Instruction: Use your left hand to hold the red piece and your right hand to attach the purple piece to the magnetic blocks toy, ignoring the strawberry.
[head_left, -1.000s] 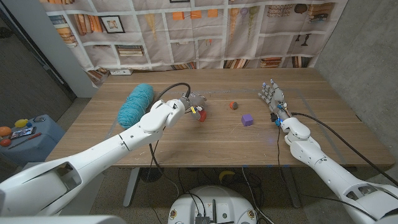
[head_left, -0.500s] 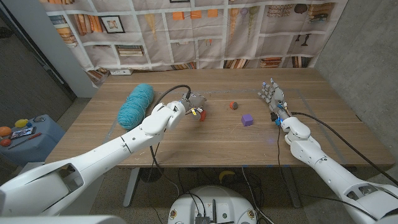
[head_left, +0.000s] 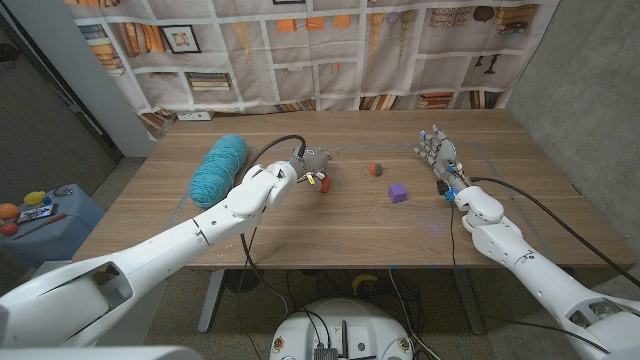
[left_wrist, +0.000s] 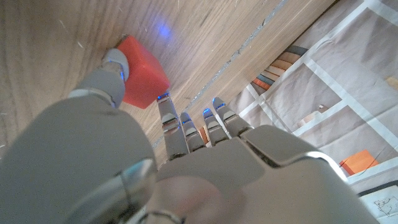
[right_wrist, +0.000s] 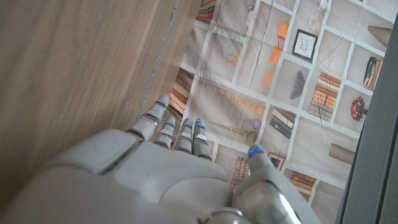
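Red piece touching left robot hand.

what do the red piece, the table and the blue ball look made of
Red piece: likely plastic, smooth matte faces with rounded edges and even colour.
Table: wood or wood-look laminate, with visible grain lines and a dull sheen; which of the two cannot be told.
Blue ball: yarn, a teal skein with a fuzzy, stranded surface.

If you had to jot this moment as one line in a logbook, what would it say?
left hand: touching red piece | right hand: open, holding nothing | purple piece: on table, untouched | strawberry: ignored
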